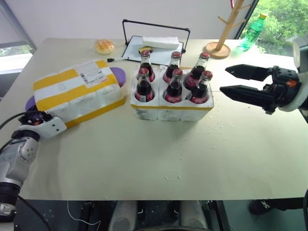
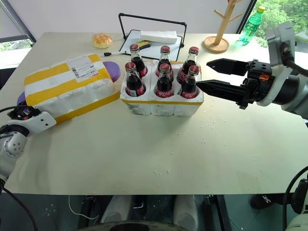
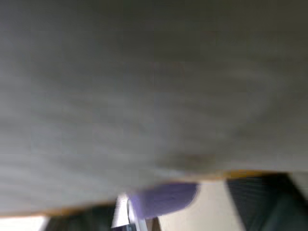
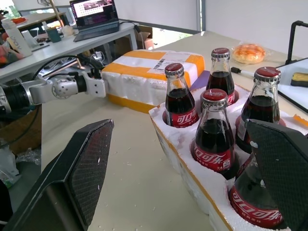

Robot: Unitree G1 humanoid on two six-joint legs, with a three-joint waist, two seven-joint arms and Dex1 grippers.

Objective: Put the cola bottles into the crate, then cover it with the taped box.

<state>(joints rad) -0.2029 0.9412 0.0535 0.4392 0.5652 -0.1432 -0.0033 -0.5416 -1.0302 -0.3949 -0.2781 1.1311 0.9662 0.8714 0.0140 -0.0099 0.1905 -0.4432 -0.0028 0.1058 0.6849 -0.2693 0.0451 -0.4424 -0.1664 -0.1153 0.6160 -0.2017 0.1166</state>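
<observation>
Six cola bottles (image 1: pixel 173 79) stand upright in the wells of the crate (image 1: pixel 168 111), a low white foam tray with a yellow band, at the table's middle. To its left lies the taped box (image 1: pixel 72 91), white foam with broad yellow bands and a shipping label on top. My left gripper (image 1: pixel 36 117) is pressed against the box's near left end; the left wrist view looks straight at the box's foam side (image 3: pixel 144 86). My right gripper (image 1: pixel 224 79) hovers open just right of the crate, its fingers (image 4: pixel 86 168) wide apart and holding nothing.
A purple flat thing (image 1: pixel 119 76) sticks out from under the taped box. At the back are a bun (image 1: pixel 104 46), a black wire tray (image 1: pixel 154 43) with a white cloth, a wooden stand (image 1: pixel 222 45) and a green bottle (image 1: pixel 252 31). Foam crumbs dot the table (image 1: pixel 144 163).
</observation>
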